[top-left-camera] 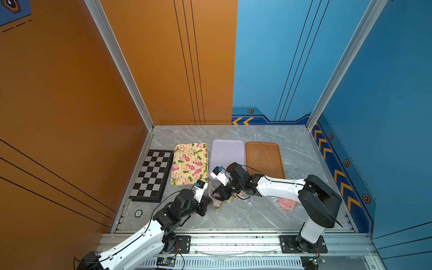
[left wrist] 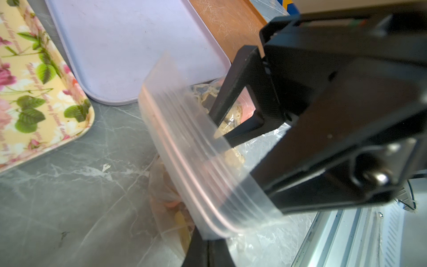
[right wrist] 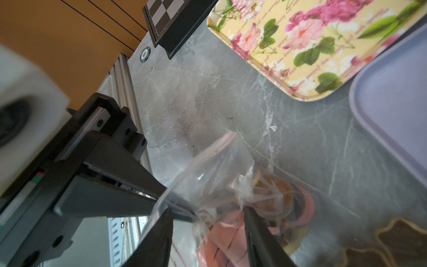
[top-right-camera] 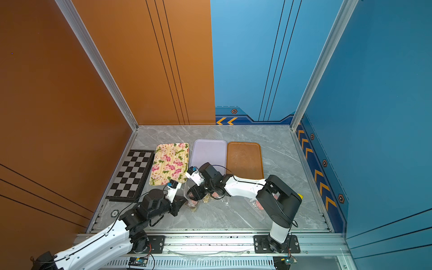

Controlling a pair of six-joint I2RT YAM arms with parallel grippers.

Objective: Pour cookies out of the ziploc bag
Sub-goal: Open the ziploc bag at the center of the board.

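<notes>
The clear ziploc bag (left wrist: 196, 161) stands up from the marble table near the front, between both arms. My left gripper (left wrist: 205, 240) is shut on the bag's zip strip at one end. In both top views it (top-left-camera: 209, 203) sits just left of the bag (top-right-camera: 190, 198). My right gripper (right wrist: 208, 210) is open. Its fingers (left wrist: 235, 81) straddle the bag, with pink cookies (right wrist: 226, 235) between them. Brown, pink and yellow round cookies (right wrist: 288, 196) lie lower in the bag. Dark flower-shaped cookies (right wrist: 404, 238) lie beside it.
Three trays lie behind the bag: floral (top-left-camera: 190, 163), lilac (top-left-camera: 226, 154) and brown (top-left-camera: 264, 159). A chessboard (top-left-camera: 152, 175) lies at the left, with a poker chip (top-left-camera: 138, 213) near the front left. Another clear bag of pink discs (top-left-camera: 287, 203) lies under my right arm.
</notes>
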